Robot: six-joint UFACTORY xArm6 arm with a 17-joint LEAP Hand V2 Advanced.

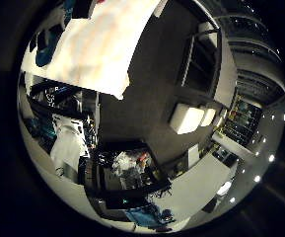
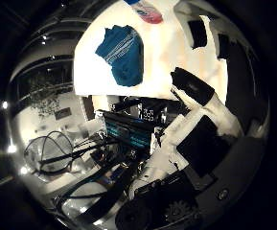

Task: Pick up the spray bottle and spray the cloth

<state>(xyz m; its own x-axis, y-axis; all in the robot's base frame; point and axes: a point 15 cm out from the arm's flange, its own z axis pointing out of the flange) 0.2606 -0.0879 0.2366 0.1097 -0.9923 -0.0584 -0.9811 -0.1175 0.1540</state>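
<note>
Hand (image 2: pixel 195 139) was well clear of the white surface (image 2: pixel 176 62), fingers (image 2: pixel 190 86) straight and apart, holding nothing. Blue cloth (image 2: pixel 122 55) lay crumpled there; spray bottle (image 2: pixel 147 10) near it at the edge of view. Best approach: descend over bottle, wrap its neck.

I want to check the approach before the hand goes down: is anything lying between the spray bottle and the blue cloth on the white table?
Nothing visible does. The blue cloth lies crumpled on the white table, and the spray bottle lies just beyond it at the view's edge, with only bare table between them.
</note>
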